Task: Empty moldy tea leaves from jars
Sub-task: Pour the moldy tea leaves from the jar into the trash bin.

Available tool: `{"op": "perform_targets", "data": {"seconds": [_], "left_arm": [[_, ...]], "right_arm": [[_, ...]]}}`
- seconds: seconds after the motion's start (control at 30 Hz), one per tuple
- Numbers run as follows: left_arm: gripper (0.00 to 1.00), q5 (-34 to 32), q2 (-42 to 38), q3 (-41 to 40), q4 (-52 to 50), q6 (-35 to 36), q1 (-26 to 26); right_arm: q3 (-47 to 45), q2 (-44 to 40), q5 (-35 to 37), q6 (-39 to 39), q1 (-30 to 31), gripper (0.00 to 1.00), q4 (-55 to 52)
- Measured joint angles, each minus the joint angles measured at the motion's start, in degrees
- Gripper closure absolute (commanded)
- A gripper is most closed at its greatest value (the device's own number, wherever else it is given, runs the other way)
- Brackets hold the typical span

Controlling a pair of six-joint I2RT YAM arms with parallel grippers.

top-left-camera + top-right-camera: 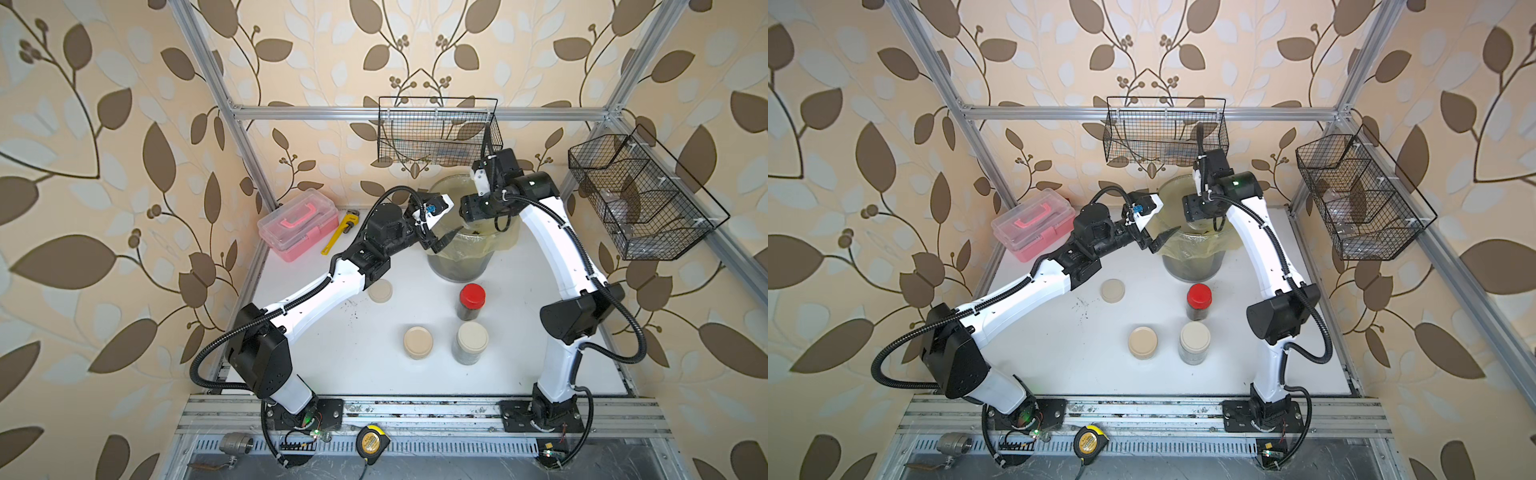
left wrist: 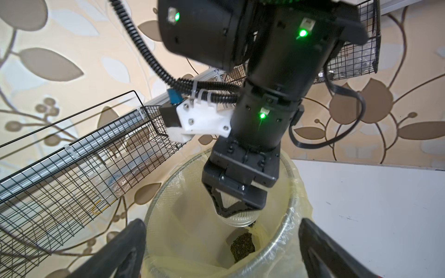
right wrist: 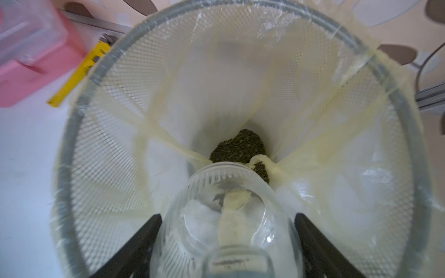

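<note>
Upended jar [image 3: 224, 216], mouth down into bin [image 3: 63, 154]

**Open jar tipped, leaves heaped below**

We see the open jar [image 3: 226, 187], clear glass and lidless, clamped in the right gripper [image 3: 227, 216]. Its mouth points down and away from the gripper, and a few dark specks cling inside. The tea leaves [image 3: 238, 149] lie in a dark crumbly heap below the mouth, beyond the fingertips. Well apart from that gripper, the red-lidded jar [image 1: 472, 301] and the beige-lidded jar [image 1: 471, 343] stand upright and closed, the red-lidded one with leaves inside.
</note>
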Motion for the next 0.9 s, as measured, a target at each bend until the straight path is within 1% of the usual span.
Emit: {"op": "perform_targets", "data": {"seconds": [0.03, 0.1, 0.2, 0.3, 0.47, 0.57, 0.63, 0.77, 0.9], "left_arm": [[0.01, 0.0, 0.0, -0.1, 0.3, -0.3, 0.0], [0.01, 0.0, 0.0, -0.4, 0.7, -1.0, 0.0], [0.01, 0.0, 0.0, -0.5, 0.7, -1.4, 0.0], [0.01, 0.0, 0.0, -0.5, 0.8, -2.2, 0.0], [0.01, 0.0, 0.0, -0.5, 0.8, -2.6, 0.0], [0.01, 0.0, 0.1, -0.5, 0.9, -2.6, 0.0], [0.01, 0.0, 0.3, -0.5, 1.5, -2.2, 0.0], [0.01, 0.5, 1.7, -0.5, 4.5, 0.1, 0.0], [0.01, 3.4, 5.3, 1.7, 6.7, 3.7, 0.0]], "right_arm": [[-2.4, -1.7, -1.8, 1.1, -0.8, 0.80, 2.0], [-4.9, -4.0, -0.4, 2.4, -1.7, 0.79, 4.1], [-2.8, -3.3, 3.7, 2.4, 0.0, 0.78, 3.9], [-0.3, -1.6, 5.0, 2.3, 1.7, 0.77, 3.6], [-4.2, -2.5, -2.3, 3.8, -0.2, 0.77, 6.6], [-4.3, -2.5, -2.1, 4.0, -1.2, 0.76, 6.8], [-4.7, -3.1, -3.6, 4.3, -1.5, 0.76, 7.7], [-11.3, -7.4, -10.5, 6.5, -2.8, 0.76, 13.1], [-16.5, -12.3, -17.0, 9.6, -5.4, 0.76, 18.1]]}}
